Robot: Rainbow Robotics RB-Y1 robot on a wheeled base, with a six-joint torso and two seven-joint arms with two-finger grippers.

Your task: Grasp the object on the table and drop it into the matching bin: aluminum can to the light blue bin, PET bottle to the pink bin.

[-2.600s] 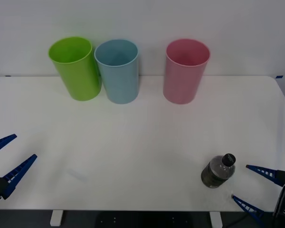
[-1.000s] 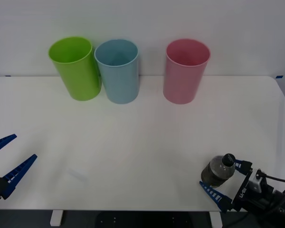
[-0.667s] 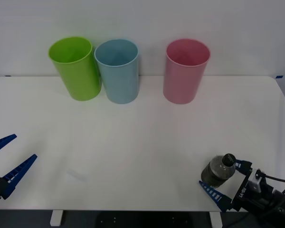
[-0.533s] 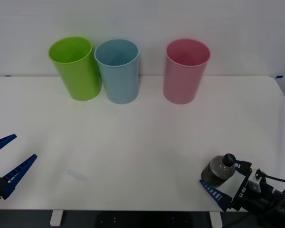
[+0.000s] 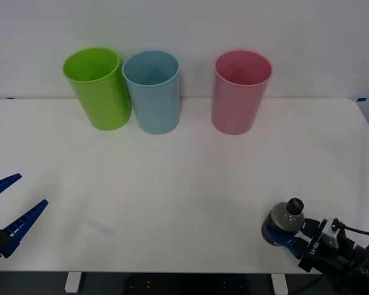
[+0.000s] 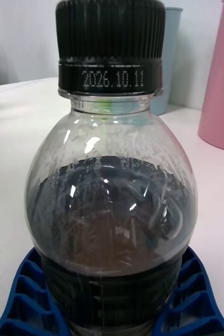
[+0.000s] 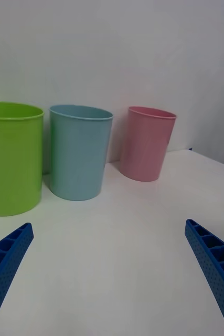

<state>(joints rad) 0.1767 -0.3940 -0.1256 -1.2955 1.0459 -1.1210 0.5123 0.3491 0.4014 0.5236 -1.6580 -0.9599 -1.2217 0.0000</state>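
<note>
The PET bottle point(image 5: 282, 219), small and dark-tinted with a black cap, stands upright near the front right corner of the white table point(image 5: 184, 172). My right gripper point(image 5: 279, 232) is shut on its lower body. In the right wrist view the bottle point(image 6: 112, 210) stands very close, with blue fingers point(image 6: 22, 294) pressed against both sides of its base. The pink bin point(image 5: 240, 92) stands at the back, right of centre, far from the bottle. To its left stands the light blue bin point(image 5: 152, 92). My left gripper point(image 5: 31, 189) rests open at the front left edge, holding nothing.
A lime green bin point(image 5: 98, 89) stands just off the light blue bin's left side. The left wrist view shows the green bin point(image 7: 9, 157), the light blue bin point(image 7: 79, 152) and the pink bin point(image 7: 146, 144) in a row before a white wall. Bare tabletop lies between the bottle and the bins.
My right gripper came in from the right, spread its fingers around the bottle, then shut on it. The bottle shifted slightly. The left arm has not moved.
</note>
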